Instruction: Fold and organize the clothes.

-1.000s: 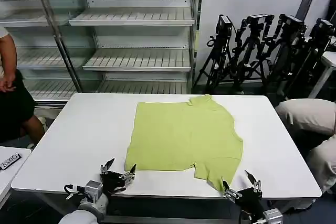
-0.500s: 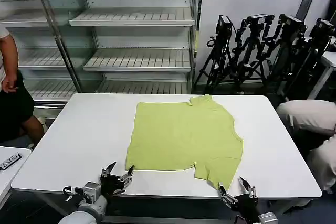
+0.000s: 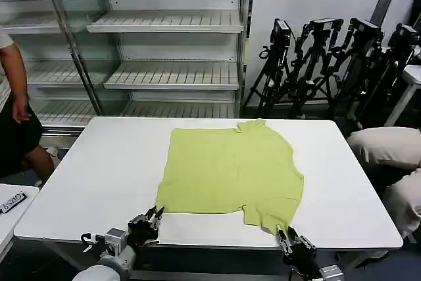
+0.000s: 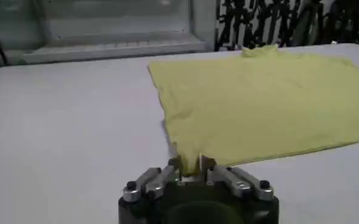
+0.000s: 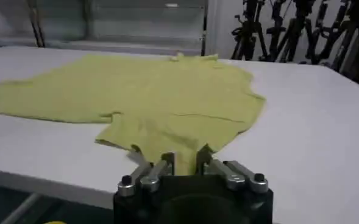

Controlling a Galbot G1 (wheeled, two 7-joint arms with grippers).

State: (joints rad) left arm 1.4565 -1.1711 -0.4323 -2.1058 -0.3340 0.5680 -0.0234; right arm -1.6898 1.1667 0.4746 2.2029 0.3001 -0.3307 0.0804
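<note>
The left gripper (image 3: 153, 215) pinches the lime shirt's (image 3: 230, 172) near left corner; the right gripper (image 3: 287, 234) is clamped on its near right sleeve tip; the shirt lies flat, collar to the right, on the white table (image 3: 99, 169); behind stand metal shelves (image 3: 164, 51) and black tripods (image 3: 329, 57).

Each hand's camera shows the shirt (image 4: 258, 100) corner between its fingers.

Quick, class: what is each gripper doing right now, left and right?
Left gripper: shut on the near left corner of the lime short-sleeved thin fabric shirt.
Right gripper: shut on the shirt's near right sleeve edge.
</note>
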